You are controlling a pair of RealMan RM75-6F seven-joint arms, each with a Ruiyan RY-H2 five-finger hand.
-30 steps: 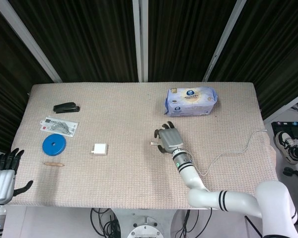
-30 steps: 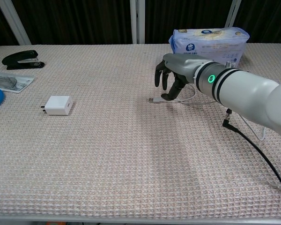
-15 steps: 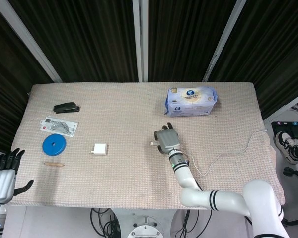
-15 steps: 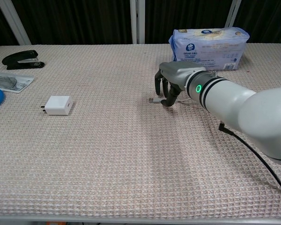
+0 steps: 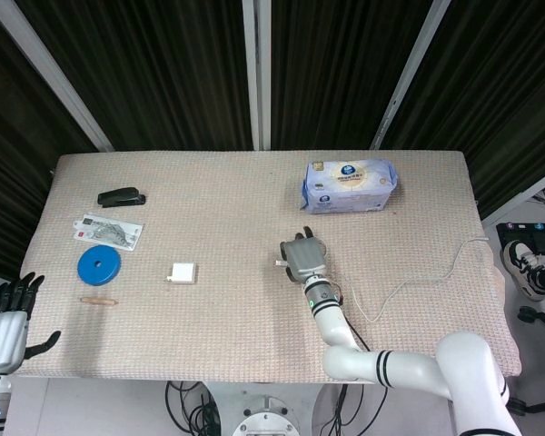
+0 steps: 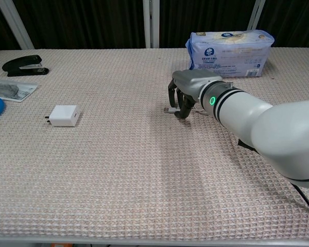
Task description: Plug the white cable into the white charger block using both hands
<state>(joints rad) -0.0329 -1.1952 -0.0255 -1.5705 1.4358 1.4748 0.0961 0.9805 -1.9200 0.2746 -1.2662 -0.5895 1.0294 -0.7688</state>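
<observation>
The white charger block lies on the table's left half, prongs pointing left. The white cable snakes from the right edge toward the middle, and its metal plug rests on the cloth pointing left. My right hand is lowered over the cable, fingers curled down and still partly open around it just behind the plug. The cable under the palm is hidden. My left hand hangs off the table's near left corner, fingers spread and holding nothing, far from the charger.
A blue-and-white tissue pack sits behind my right hand. At the far left are a black stapler, a banknote, a blue disc and a small wooden stick.
My right hand has slid slightly left and down onto the cable, its already curled fingers closing only slightly and still partly open around the cable behind the plug. The left hand and the charger have not moved.
</observation>
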